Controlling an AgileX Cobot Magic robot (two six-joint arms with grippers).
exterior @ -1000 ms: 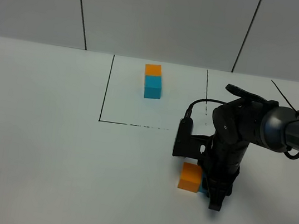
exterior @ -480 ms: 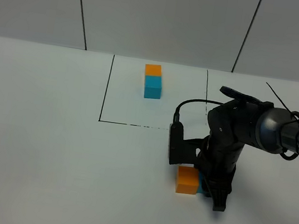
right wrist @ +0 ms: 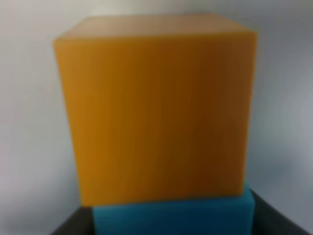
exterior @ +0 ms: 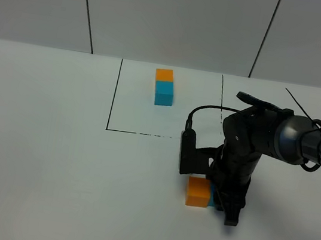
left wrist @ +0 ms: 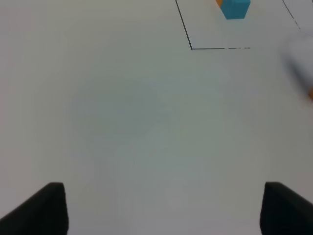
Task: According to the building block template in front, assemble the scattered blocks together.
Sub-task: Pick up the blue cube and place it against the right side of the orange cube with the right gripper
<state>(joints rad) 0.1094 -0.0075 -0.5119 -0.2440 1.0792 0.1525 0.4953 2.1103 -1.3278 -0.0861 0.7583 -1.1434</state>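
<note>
The template, a small orange cube joined to a cyan-blue one, stands in the marked rectangle at the back; its cyan-blue end also shows in the left wrist view. The loose orange cube lies on the table in front of the rectangle, touching the loose cyan-blue cube, which my right arm mostly hides. In the right wrist view the cyan-blue cube sits between the dark fingers of my right gripper, pressed against the orange cube. My left gripper is open, empty, above bare table.
A black outlined rectangle marks the template's area on the white table. My right arm with its cable stands just right of the two loose cubes. A grey panelled wall closes the back.
My right gripper has moved a little to the left with the cyan-blue cube, and the orange cube has slid left with it. The left arm's view gives no earlier frame.
</note>
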